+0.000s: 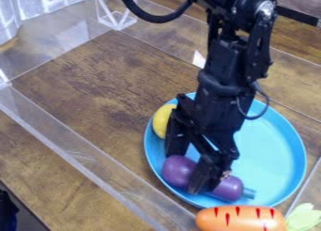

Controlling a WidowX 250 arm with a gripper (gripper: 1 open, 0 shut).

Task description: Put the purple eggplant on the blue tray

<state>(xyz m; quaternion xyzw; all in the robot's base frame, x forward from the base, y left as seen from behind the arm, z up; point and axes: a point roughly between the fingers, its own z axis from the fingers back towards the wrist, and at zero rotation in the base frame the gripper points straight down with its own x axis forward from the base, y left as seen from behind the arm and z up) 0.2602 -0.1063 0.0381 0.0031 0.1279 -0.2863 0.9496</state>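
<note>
The purple eggplant (228,186) lies on the front left part of the blue tray (271,146), close to its rim. My gripper (196,165) points steeply down over the eggplant's middle and stands open, with one black finger (208,172) in front of it and the other behind. The fingers hide the eggplant's middle, so only its two ends show. I cannot tell whether the fingers touch it.
A yellow lemon (162,120) sits at the tray's left edge, partly behind the arm. An orange carrot (238,219) with green leaves lies just in front of the tray. Clear plastic walls (63,131) fence the wooden table on the left and back.
</note>
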